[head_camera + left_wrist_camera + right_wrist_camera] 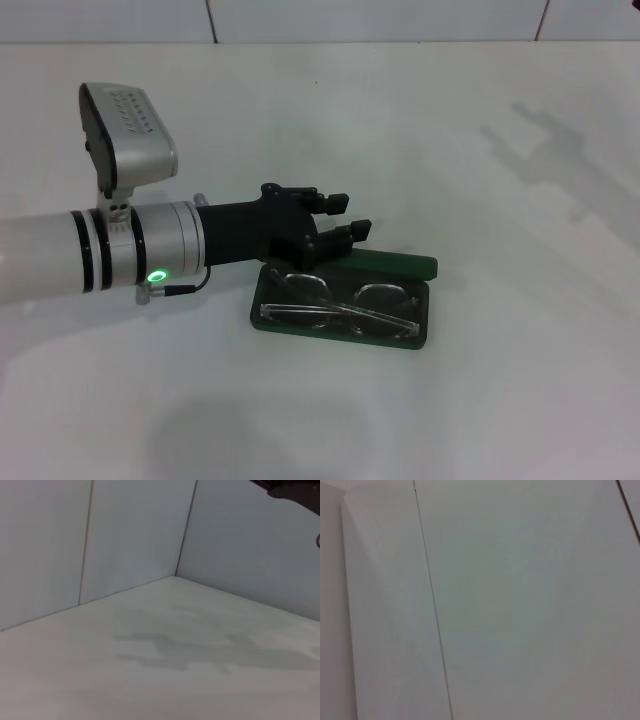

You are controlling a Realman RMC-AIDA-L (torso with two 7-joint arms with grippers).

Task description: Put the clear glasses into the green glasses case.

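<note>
The green glasses case lies open on the white table in the head view, its lid tipped back on the far side. Inside the case's base lie the clear glasses, arms folded across the front. My left gripper hovers just behind and above the case's left end. It is open, with nothing between its black fingers. Neither wrist view shows the case or the glasses. The right arm is out of view.
White table all round the case, with white wall panels behind. The left arm's silver forearm reaches in from the left edge. A dark part shows at one corner of the left wrist view.
</note>
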